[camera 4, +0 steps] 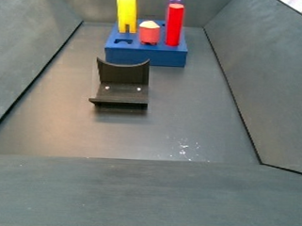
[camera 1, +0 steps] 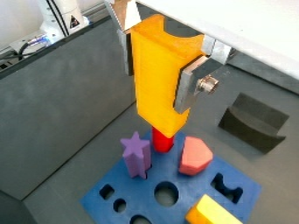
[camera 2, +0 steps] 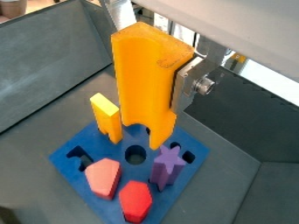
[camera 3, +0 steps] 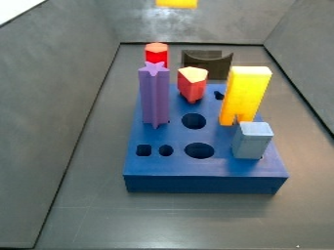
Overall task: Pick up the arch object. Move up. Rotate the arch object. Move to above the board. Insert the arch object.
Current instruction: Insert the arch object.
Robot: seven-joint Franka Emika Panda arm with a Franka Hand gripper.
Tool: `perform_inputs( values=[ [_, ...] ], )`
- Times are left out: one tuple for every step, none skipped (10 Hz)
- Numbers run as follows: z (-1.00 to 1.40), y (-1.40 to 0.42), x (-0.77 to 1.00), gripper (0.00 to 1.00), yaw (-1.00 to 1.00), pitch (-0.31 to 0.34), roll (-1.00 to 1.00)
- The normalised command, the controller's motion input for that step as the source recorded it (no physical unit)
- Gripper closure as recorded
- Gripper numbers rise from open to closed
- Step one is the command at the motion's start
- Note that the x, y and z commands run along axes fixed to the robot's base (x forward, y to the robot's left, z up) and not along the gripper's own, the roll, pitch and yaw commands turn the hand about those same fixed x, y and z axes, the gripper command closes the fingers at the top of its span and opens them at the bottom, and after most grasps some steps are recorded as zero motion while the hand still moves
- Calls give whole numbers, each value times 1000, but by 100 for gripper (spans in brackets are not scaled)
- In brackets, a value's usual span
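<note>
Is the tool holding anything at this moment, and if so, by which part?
Yes. The tool, above the thick blue board, grips the yellow-orange arch block by its upper end, silver fingers on its sides, legs pointing sideways.

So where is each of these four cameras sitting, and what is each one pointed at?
Wrist view: rides the arm, looks down on the gripper, whose jaws are shut on the arch object, above the board.
Wrist view: the same from the opposite side; the gripper shows with a silver finger.
Side view: high, close to the board; the arch object just shows at the top edge.
Side view: far down the floor, past the fixture; no robot visible.
All four views share the board.
</note>
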Motion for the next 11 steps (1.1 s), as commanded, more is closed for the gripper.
perform_inputs(
  values=[
    [-106,-49,1000,100,0,161,0],
    [-34,40,1000,100,109,153,17],
    [-20,57,1000,100,277,109,73],
    [0,103,949,100,349,76,83],
    [0,97,923,100,354,90,141],
    [0,51,683,100,320,0,337],
    [0,20,671,100,291,0,386],
    [-103,131,831,100,183,0,233],
    [-377,94,943,100,43,0,96],
    [-749,89,1000,100,0,-29,11],
    [-943,74,1000,100,-191,-44,49]
  ],
)
